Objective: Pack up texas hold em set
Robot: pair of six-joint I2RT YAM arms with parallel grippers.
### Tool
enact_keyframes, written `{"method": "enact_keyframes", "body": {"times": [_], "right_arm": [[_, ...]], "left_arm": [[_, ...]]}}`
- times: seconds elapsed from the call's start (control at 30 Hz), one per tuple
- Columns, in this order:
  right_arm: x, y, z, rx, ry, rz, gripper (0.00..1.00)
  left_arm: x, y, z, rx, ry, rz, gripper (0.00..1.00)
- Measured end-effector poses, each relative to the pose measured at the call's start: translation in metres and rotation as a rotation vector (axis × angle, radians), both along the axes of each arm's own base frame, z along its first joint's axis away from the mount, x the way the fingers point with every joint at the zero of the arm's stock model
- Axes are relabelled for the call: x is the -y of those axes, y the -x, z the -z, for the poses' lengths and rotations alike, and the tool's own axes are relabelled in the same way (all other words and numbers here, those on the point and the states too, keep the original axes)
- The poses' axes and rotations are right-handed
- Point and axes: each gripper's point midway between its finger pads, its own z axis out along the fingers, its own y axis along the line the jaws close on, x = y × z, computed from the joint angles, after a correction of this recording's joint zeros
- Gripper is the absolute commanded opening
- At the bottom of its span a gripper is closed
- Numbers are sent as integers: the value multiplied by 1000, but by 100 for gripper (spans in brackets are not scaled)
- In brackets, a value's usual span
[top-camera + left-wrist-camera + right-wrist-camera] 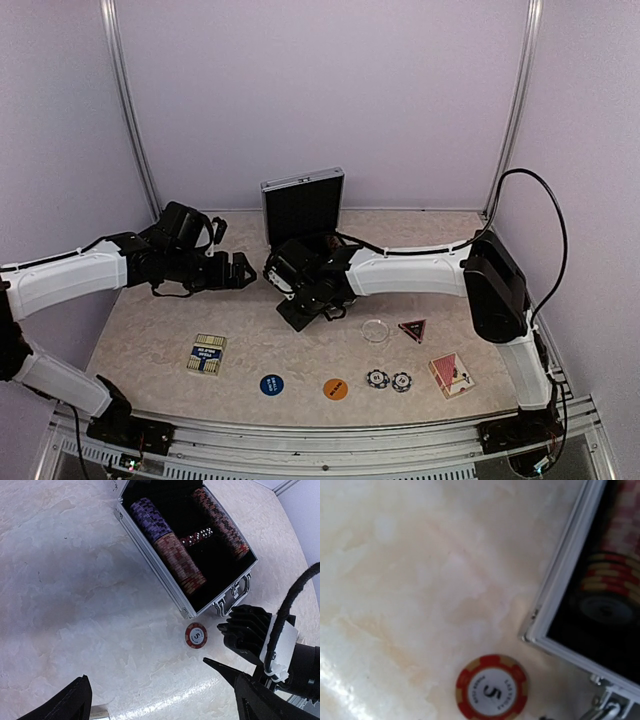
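The open case (pixel 303 207) stands at the back of the surface (pixel 150 330), its lid upright near the rear wall and chip rows (pixel 170 550) inside. Bare surface lies to its left. A blue deck (pixel 207 353), discs (pixel 271 384) and a red deck (pixel 452 373) sit along the near edge. A red chip (pixel 196 635) lies flat just outside the case's front corner, near the handle (pixel 235 592). The left end effector (pixel 243 271), fingers wide apart, faces it. The right end effector (pixel 298 314) is just beside the chip; its fingers are partly apart.
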Motion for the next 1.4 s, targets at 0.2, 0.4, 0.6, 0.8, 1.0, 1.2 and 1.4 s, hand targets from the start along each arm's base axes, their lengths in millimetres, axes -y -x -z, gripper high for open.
{"method": "enact_keyframes", "body": {"times": [0.2, 0.4, 0.6, 0.8, 1.0, 1.2, 1.4], "right_arm": [[-4, -4, -1, -6, -9, -2, 56], [-6, -7, 8, -33, -4, 0, 59], [-2, -14, 18, -60, 2, 10, 59], [2, -21, 36, -90, 12, 22, 60], [-1, -22, 36, -112, -13, 12, 54], [-6, -19, 38, -127, -40, -11, 38], [-5, -14, 34, -123, -50, -18, 36]], "left_arm": [[2, 0, 0, 2, 6, 1, 99], [1, 2, 4, -3, -3, -1, 99], [-1, 4, 3, 2, -2, -4, 99], [-2, 4, 0, 14, 0, -8, 99], [-4, 5, 0, 16, -4, -13, 99], [-5, 4, -1, 18, -3, -17, 99], [-7, 3, -2, 21, -1, -20, 99]]}}
